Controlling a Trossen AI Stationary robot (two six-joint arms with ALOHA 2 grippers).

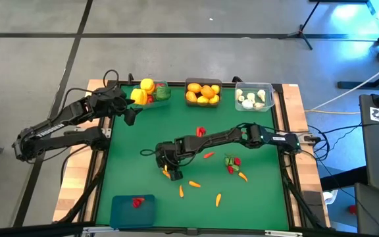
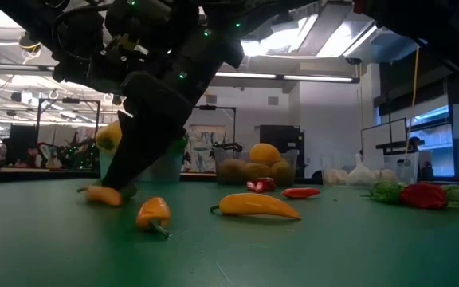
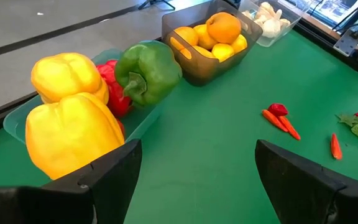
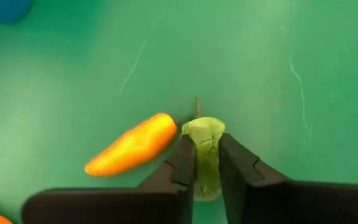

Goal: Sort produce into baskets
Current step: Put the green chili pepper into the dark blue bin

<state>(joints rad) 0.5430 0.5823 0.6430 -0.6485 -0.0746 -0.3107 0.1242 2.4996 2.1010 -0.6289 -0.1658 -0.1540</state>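
The right gripper (image 4: 207,163) is reaching down onto the green mat (image 1: 255,197), well in front of the orange bin (image 1: 203,91), and its jaws are pinching a small pale green piece (image 4: 205,152). An orange pepper (image 4: 131,144) is lying just beside that piece, almost touching it. The green piece is looking light and smooth, probably hard plastic, so it could be slipping out of a narrow pinch; gripping across its thicker middle seems safest. The left gripper (image 3: 194,177) is waiting with jaws spread just in front of the teal bin (image 3: 143,119), which is already piled high with big peppers (image 3: 73,134). Around the right gripper the mat is lying mostly open, with loose chillies and small orange peppers scattered nearby, and the blue bin (image 1: 120,212) is sitting at the near edge, far from the orange bin.
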